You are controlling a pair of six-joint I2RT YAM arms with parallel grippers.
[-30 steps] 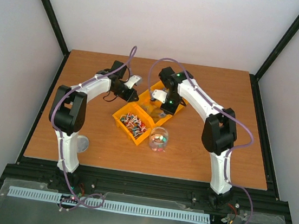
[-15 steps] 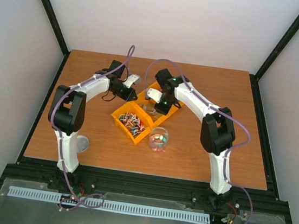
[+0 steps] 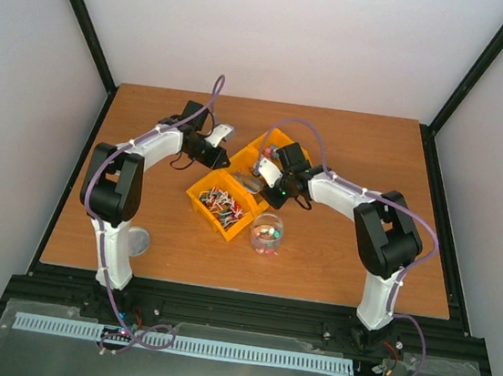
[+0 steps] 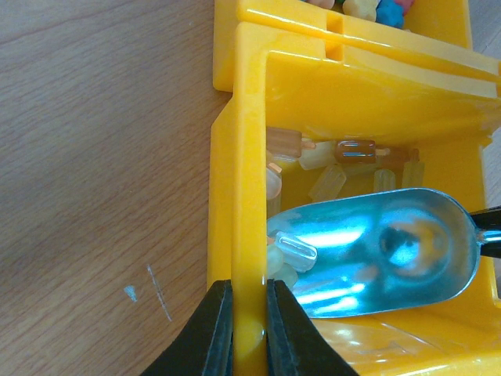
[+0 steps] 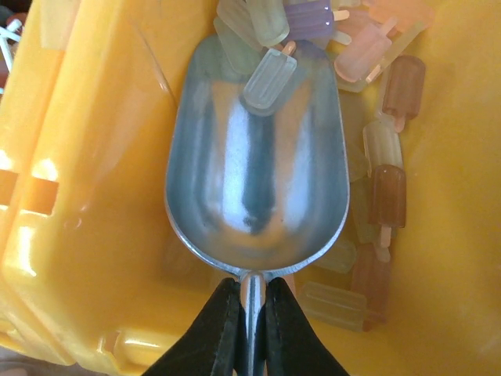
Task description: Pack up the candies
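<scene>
A clear jar holding tiny pink and green candies stands in front of a row of yellow bins. My left gripper is shut on the side wall of the middle yellow bin; it also shows in the top view. My right gripper is shut on the handle of a metal scoop, whose bowl lies in that bin among popsicle-shaped sweets. One sweet rests on the scoop's front lip. A few small coloured candies show in the neighbouring bin.
The near bin holds red, white and blue pieces. The back bin is partly hidden by my right arm. A round clear lid lies by the left arm's base. Black frame rails edge the wooden table.
My right arm has dropped and folded low, bringing the scoop down into the middle bin. My left gripper has stayed on the bin wall. The jar has not moved.
</scene>
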